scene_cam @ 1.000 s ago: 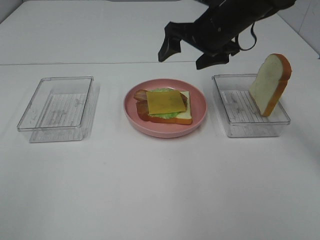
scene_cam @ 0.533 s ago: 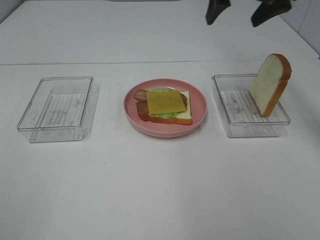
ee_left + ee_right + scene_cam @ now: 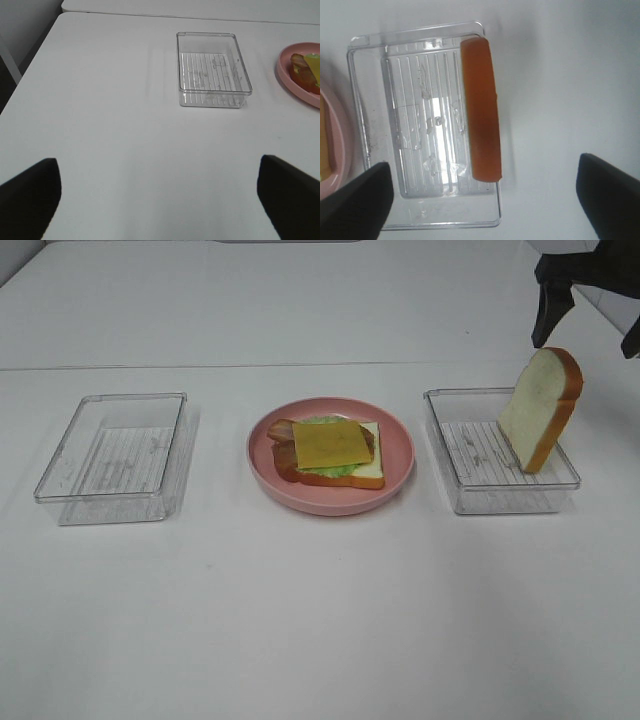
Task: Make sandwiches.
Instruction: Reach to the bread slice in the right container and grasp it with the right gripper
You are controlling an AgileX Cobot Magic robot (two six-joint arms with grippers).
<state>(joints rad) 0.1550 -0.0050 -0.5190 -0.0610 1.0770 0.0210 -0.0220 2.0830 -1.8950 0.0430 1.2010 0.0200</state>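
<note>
A white table (image 3: 320,620) fills the exterior high view, crossed by a seam line behind the objects, with a second white surface beyond it. At centre sits a round pink plate (image 3: 398,455) carrying the open sandwich (image 3: 328,452): a lower bread slice (image 3: 372,470) with orange-brown crust, green lettuce (image 3: 335,469) showing at its edge, reddish-brown bacon (image 3: 280,432) protruding toward the left side, and a yellow cheese slice (image 3: 331,443) on top. On the left side stands a clear plastic tray (image 3: 115,458) with a ribbed floor; a matching right tray (image 3: 495,455) holds the second bread slice (image 3: 541,408), standing on edge and tilted, leaning at the tray's outer wall. The right gripper (image 3: 590,310) hangs at the upper right corner above and behind that slice, its dark fingers spread apart and touching nothing; the right wrist view looks straight down on the slice's crust (image 3: 481,110) along one long side of the tray. In the left wrist view, the left gripper (image 3: 160,197) has its fingertips (image 3: 30,192) wide apart over bare tabletop, well apart from the left tray. A darker gap shows beyond the table's edge in that view.
</note>
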